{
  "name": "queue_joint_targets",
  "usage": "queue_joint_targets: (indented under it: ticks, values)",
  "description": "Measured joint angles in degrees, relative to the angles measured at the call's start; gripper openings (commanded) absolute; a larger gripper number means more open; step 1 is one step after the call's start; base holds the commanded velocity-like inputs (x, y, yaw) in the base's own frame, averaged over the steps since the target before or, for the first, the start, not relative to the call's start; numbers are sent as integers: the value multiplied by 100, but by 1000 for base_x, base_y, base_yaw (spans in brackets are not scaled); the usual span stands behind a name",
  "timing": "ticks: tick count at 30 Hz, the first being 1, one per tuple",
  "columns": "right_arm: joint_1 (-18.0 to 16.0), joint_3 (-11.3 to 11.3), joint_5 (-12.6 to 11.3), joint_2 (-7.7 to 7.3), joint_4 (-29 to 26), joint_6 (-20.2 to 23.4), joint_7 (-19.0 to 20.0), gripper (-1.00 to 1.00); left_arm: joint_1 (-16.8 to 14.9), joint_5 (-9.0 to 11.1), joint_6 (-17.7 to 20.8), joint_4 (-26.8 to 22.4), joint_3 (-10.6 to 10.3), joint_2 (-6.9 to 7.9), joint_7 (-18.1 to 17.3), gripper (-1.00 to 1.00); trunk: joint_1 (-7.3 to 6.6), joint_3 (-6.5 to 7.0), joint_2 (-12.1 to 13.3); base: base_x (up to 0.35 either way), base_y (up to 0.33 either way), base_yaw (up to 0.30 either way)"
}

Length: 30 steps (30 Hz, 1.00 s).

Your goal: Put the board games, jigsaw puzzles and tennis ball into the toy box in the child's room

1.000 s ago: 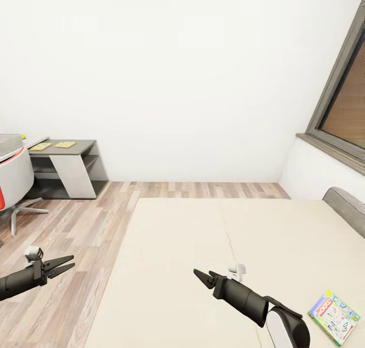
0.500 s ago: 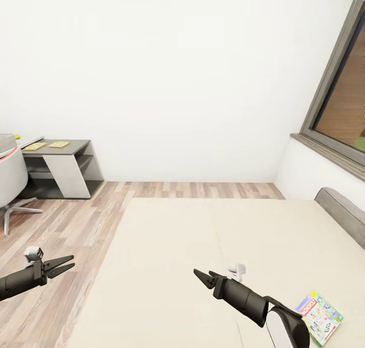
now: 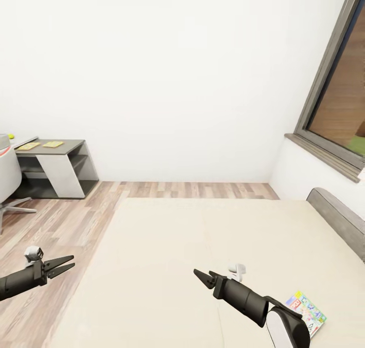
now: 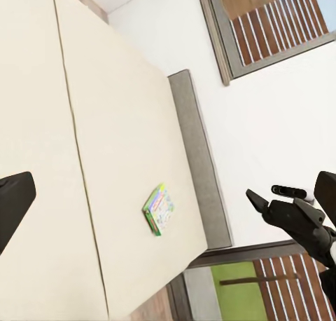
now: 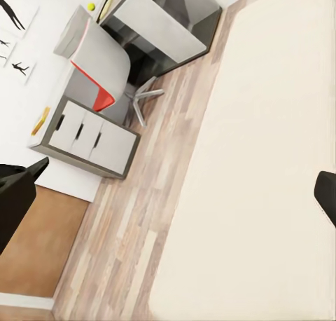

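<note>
— Fingers first: on our right gripper (image 3: 203,276) they stand slightly parted with nothing between them, hanging above the bed (image 3: 167,267). Same story on our left gripper (image 3: 62,265), spread a little and empty, out over the wood floor (image 3: 66,221).

— And the prize?

— One board game (image 3: 308,312) lies flat on the bed near the headboard (image 3: 337,218), off to the right of and behind our right fingers, well apart from them and partly hidden by that arm's elbow. From the left wrist we see the same colourful box (image 4: 159,209) lying close to the bed's edge.

— So how do we play it?

— We'd say square the base up to the box before reaching, then bring the right arm back and down over it, gripping across a short edge, since a flat lid gives little to pinch.

— The drop-off?

— Far left: the desk (image 3: 61,147) carries two flat yellowish pieces (image 3: 52,144), probably puzzles. We can't make out the toy box.
</note>
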Motion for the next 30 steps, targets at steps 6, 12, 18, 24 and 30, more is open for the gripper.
queue_joint_targets:
  ticks: [6, 12, 18, 24, 30]
  values:
    - [0, 0, 0, -1, 0, 0, 1, 100, 0, 0, 0, 0, 0, 0, 0, 100, 0, 0, 0, 0, -234, 0]
    - [0, 0, 0, -4, 0, 0, 0, 100, 0, 0, 0, 0, 0, 0, 0, 100, 0, 0, 0, 0, -234, 0]
    - [0, 0, 0, 0, 1, 0, 1, 100, 0, -1, 0, -1, 1, 0, -1, 100, 0, 0, -1, 0, -141, 0]
    - [0, 0, -1, 3, 1, -1, 1, 100, 0, -2, 0, -1, 1, 0, -2, 100, 0, 0, -1, 0, -38, 0]
    - [0, 0, -1, 3, 1, -1, 3, 100, 0, -1, 0, -2, 2, 0, -2, 100, 0, 0, -1, 0, -10, 0]
